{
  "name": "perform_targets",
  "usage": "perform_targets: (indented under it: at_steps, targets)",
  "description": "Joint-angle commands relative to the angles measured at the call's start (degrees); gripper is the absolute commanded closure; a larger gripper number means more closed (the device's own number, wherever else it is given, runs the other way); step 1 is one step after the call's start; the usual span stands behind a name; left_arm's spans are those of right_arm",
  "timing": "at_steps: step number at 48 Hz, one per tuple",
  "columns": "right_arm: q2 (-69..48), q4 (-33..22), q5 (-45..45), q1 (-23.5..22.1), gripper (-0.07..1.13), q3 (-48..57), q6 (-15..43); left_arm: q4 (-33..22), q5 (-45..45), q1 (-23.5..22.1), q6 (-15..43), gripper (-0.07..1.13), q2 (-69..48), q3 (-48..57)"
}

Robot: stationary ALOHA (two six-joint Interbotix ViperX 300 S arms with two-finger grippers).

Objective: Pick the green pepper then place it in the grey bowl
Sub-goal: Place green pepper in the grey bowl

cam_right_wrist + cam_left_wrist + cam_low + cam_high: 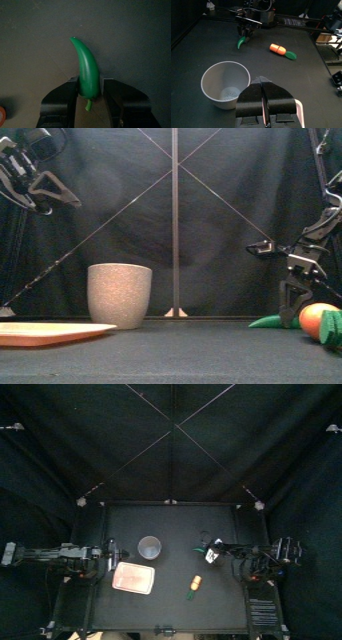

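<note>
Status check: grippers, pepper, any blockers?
Right gripper shut on green toy pepper, low at table. Left gripper shut, resting. Tall grey speckled cup empty.

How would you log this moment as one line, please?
right gripper: fingers shut on green pepper, stem end | grey speckled cup: empty | left gripper: shut, raised

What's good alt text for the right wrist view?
A green pepper lies on the dark table, its stem end pinched between the two black jaws of the right end effector. Its curved, pointed tip aims away from the camera.
</note>
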Motion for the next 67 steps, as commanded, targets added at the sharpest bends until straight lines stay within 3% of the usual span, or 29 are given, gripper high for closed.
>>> perform_targets:
  at_steps: [1, 18, 29, 54, 67]
  targets:
    - [-1.05, 0.26, 0.35, 1.32, 0.43, -1.67, -0.18, -0.09, -0.53, -0.18, 0.09, 1.04, 0.0, -0.62]
    - [-8.61, -0.53, 0.62, 9.49, 0.43, -13.1, -0.44, -0.09, -0.53, -0.09, 0.09, 1.04, 0.0, -0.18]
    - [-6.06, -2.64, -5.45, 14.24, 0.43, -23.47, -0.44, 0.09, -1.32, 0.18, 0.18, 1.04, 0.0, 0.09]
    - [18.9, -5.01, -6.86, 12.3, 0.43, -45.53, -0.35, 0.44, -1.32, 0.97, 0.09, 1.04, 0.0, 1.05]
    - [23.82, -5.98, -3.34, 11.51, 0.39, -51.42, -0.44, 0.44, -1.32, 0.97, 0.09, 1.04, 0.0, 2.02]
